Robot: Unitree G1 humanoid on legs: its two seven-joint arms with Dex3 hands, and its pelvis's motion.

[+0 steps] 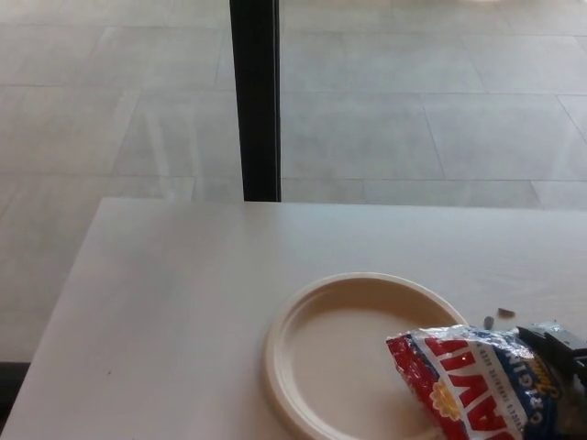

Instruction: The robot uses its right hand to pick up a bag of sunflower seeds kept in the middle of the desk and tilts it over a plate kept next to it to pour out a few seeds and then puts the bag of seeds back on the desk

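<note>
Only the right robot hand (561, 353) shows, and only in part, at the lower right edge of the head view. A few black fingers (541, 339) poke into view from the right border, reaching toward picture left and lying against the crumpled end of the seed bag (472, 376), which they grip. The rest of this hand, its wrist and the forearm are cut off by the frame. No left arm or hand appears.

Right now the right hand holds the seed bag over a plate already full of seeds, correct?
Not quite. The head view shows the right hand holding the seed bag over the plate, but the visible part of the plate is bare; only a couple of seeds lie on the desk beside it.
</note>
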